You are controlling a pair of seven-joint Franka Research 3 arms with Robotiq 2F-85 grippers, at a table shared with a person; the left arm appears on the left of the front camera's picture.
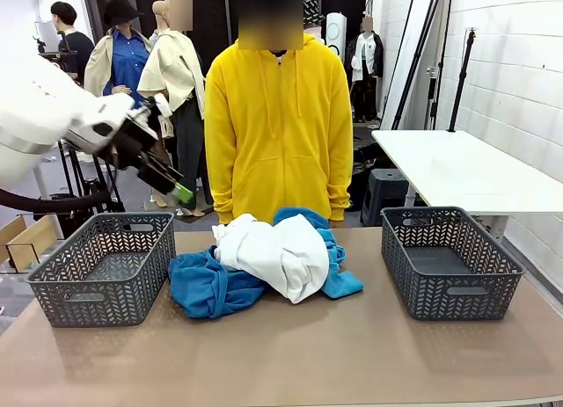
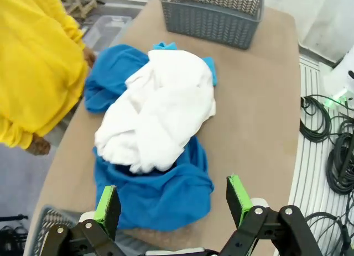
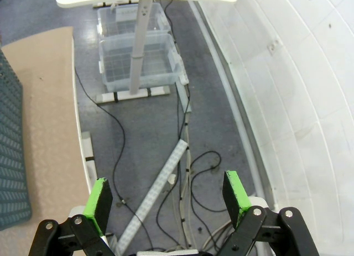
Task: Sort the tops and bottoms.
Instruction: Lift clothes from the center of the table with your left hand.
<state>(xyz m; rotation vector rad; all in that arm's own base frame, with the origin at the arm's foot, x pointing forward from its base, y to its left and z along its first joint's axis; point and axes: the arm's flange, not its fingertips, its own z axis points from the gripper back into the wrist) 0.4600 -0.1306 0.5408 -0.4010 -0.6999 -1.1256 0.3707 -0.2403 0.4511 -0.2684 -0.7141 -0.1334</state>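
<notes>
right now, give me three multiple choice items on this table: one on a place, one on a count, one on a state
1. Where does the white garment lie?
A in the left basket
B on top of the blue garment
C on the floor

2. How many grey baskets stand on the table?
A one
B three
C two

3. How does the left gripper stand?
A open, holding nothing
B shut on cloth
C shut, empty

Key: 1 B, the white cloth drapes over the blue; 2 C, one basket at each end; 3 A, its green pads stand wide apart.
</notes>
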